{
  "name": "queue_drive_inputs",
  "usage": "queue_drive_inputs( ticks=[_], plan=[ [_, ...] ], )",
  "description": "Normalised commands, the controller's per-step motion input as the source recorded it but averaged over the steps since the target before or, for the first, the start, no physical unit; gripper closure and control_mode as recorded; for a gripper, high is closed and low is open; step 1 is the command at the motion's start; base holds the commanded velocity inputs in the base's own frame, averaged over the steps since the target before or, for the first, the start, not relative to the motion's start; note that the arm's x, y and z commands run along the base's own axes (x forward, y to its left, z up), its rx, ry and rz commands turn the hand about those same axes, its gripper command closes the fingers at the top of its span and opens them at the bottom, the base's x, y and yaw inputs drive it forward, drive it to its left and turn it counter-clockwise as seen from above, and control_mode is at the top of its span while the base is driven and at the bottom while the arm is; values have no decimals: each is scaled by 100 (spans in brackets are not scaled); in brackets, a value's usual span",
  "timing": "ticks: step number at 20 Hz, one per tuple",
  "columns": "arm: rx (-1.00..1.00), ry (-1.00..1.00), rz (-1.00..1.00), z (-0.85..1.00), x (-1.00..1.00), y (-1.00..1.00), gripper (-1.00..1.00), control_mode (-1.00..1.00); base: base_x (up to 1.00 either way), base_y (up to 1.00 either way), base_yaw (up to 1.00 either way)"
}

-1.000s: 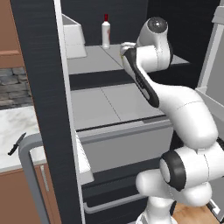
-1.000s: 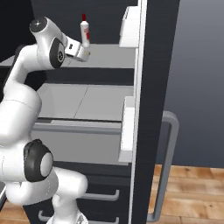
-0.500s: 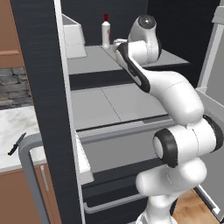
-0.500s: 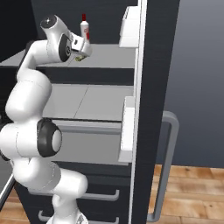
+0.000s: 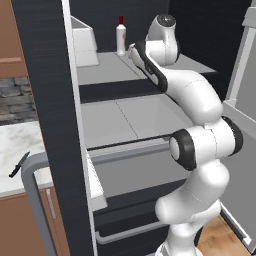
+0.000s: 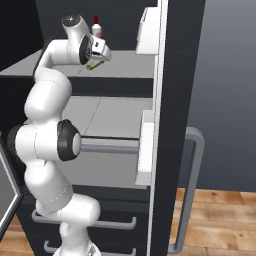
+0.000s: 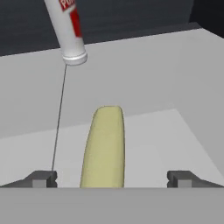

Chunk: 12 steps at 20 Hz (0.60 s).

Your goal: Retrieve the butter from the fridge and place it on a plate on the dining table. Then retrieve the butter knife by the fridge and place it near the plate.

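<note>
We are on the first step: getting the butter out of the fridge. Our gripper is wide open, holding nothing. The butter lies on the shelf beyond its fingers, so next we should probably move closer.

Home kitchen, rendered. Tall black fridge w/ door open, grey shelves & lower drawers, white bottle w/ red cap on top shelf. Beside it: marble counter over brown cabinets w/ a small dark knife on it, stone backsplash behind; wood floor.
</note>
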Motion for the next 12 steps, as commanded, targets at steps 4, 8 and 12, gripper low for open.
queue_drive_inputs(
  ticks=[4, 8, 12],
  plan=[
    [-2, 7, 0, -6, 24, 1, -100, -100, 0, 0, 0],
    [0, 0, 0, -6, 22, 7, -100, -100, 0, 0, 0],
    [0, 5, 0, -15, 11, 11, -100, -100, 0, 0, 0]
  ],
)
